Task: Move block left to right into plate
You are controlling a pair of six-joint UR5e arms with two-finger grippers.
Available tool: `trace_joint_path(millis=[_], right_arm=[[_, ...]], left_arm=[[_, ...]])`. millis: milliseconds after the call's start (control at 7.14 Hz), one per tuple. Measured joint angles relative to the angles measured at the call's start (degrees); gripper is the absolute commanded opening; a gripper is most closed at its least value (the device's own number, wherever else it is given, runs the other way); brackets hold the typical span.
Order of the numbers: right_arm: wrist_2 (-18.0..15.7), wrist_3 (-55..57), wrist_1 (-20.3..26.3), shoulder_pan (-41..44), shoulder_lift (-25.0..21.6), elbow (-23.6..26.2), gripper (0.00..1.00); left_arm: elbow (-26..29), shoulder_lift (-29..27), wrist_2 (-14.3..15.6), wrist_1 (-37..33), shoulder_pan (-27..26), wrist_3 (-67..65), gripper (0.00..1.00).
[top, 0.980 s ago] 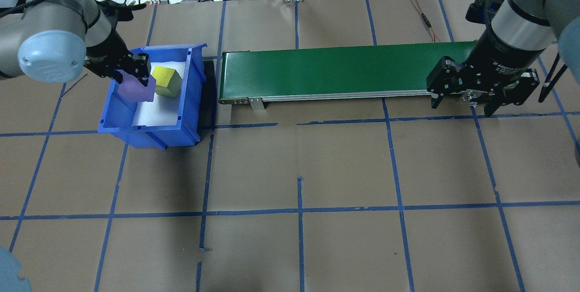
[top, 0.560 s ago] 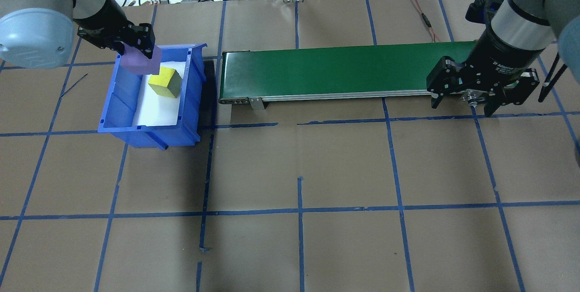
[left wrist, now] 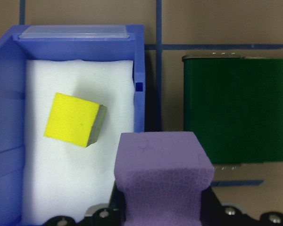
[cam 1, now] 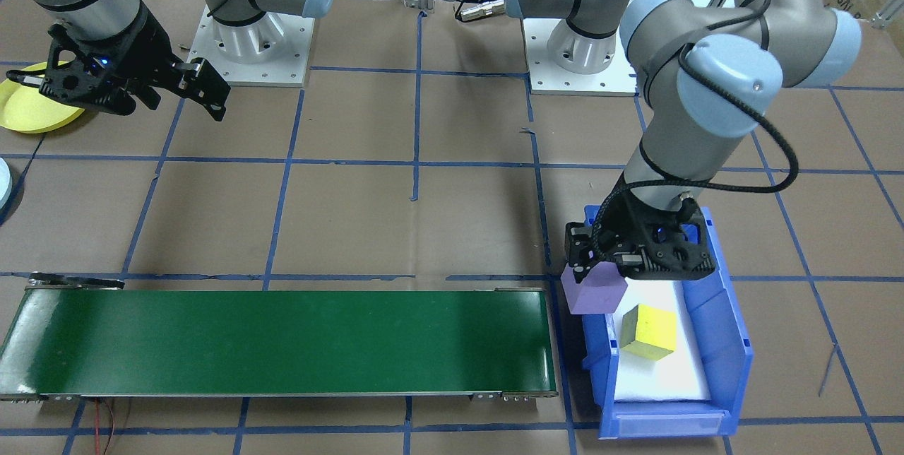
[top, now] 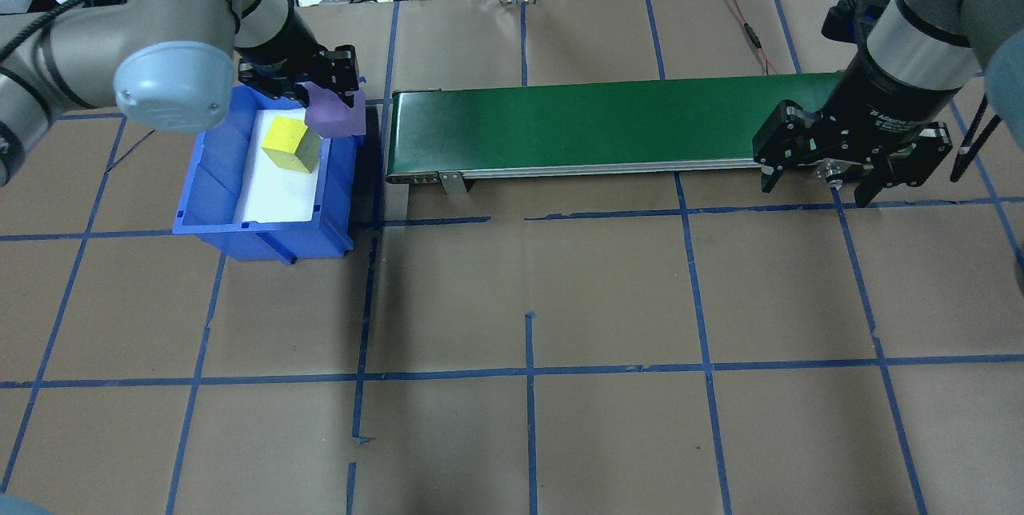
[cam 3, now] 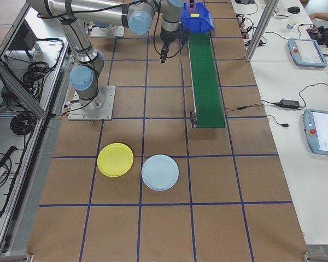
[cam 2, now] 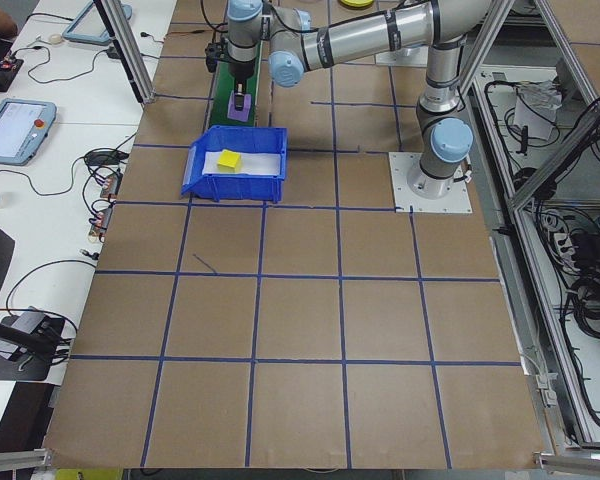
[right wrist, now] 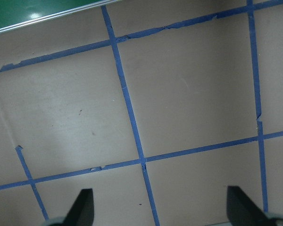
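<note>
1. Overhead exterior shows the left gripper (top: 330, 95) clamped on the purple block (top: 334, 117), held above the blue bin's (top: 210, 187) wall on the conveyor side, at about 3 o'clock from the yellow block (top: 291, 144) that lies on the white foam inside the bin.
2. The left wrist view confirms the hold: the purple block fills the lower centre between the fingers, with the bin wall below it and the near end of the green conveyor (left wrist: 238, 108) at about 2 o'clock.
3. The right gripper (top: 848, 167) hangs with its fingers spread wide and nothing between them, just off the far end of the conveyor (top: 592, 127); its wrist view shows only taped table (right wrist: 179, 103) and the conveyor's edge at the top left.
4. Progress, as I judge it: the pick is done and the block is lifted out. Still to come are setting it on the belt, its ride across, the right arm's pick, and the drop into a plate.
5. The plates sit well apart from all this: the yellow plate (cam 3: 115, 159) and the pale blue plate (cam 3: 160, 172) lie side by side on the robot's right end of the table.
6. Against the earlier overhead pictures, the purple block has risen a little further in the air, passed over the bin's far rim, and travelled toward 3 o'clock to the conveyor-side wall. The yellow block has shifted only slightly. The right gripper has not moved.
</note>
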Motion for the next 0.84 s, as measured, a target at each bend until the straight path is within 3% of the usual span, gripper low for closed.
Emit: trace_joint_path(millis=[420,560,700,840], right_arm=[[0.0,0.0,0.0,0.0,0.0,-0.1,1.0],[0.1,0.0,0.0,0.0,0.0,-0.1,1.0],[0.1,0.0,-0.1,0.0,0.0,-0.1,1.0],[0.1,0.0,-0.1,0.1,0.0,0.0,1.0]], left_arm=[[-0.1,-4.4,-4.6,3.7,-2.0,-6.5,0.36],[-0.1,-5.4,-6.7,4.7,-2.1,-8.3,0.8],[-0.1,-6.6,-7.8,6.1,-2.2,-9.0,1.0],[-0.1,-7.5,-7.9,6.9,-2.2,-9.1,1.0]])
